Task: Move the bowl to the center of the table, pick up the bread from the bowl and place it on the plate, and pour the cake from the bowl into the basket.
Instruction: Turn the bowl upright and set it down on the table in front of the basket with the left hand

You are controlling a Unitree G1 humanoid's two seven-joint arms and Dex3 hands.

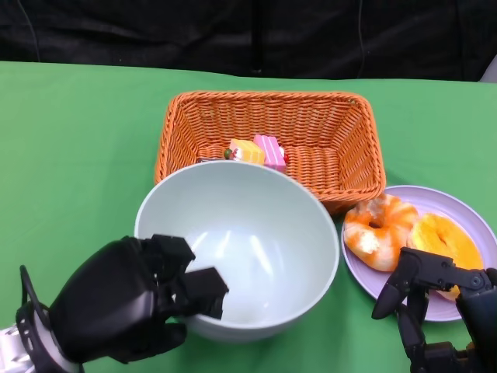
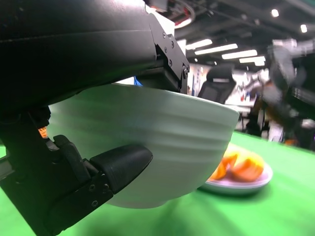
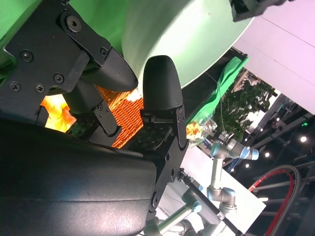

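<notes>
Left robot hand (image 1: 132, 307) clamped on bowl (image 1: 248, 233) rim, cake (image 1: 260, 151) in basket (image 1: 326, 132), bread (image 1: 384, 229) on plate (image 1: 466, 214); right robot hand (image 1: 435, 299) closed, empty.

The left hand (image 2: 93, 123) grips the pale bowl (image 2: 177, 142) by its rim.
</notes>
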